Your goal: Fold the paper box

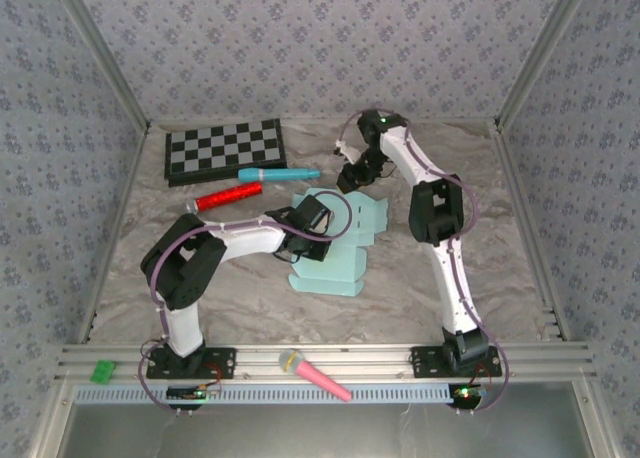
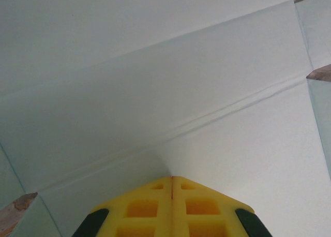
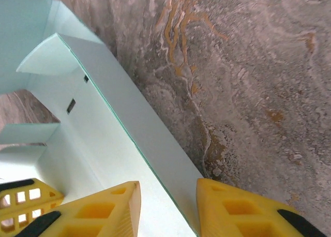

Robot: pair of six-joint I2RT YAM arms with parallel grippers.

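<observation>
Checkerboard (image 1: 225, 150) back left, red marker (image 1: 226, 198) and teal pen (image 1: 281, 174) just in front. My left gripper (image 2: 172, 179) clamped closed, empty, tips on the paper box (image 1: 330, 253), mid-table. My right gripper (image 3: 168, 188) has its jaws partly apart, straddling an upright flap. Marbled table (image 1: 500, 278), patterned walls (image 1: 300, 38).

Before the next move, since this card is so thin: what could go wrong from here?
1. The right gripper straddles only the thin edge of the flap. Closing there might crumple it or let it slip out.
2. The left gripper, shut, seems to press the box at a single spot. Pulling the flap could pivot or slide the box.
</observation>
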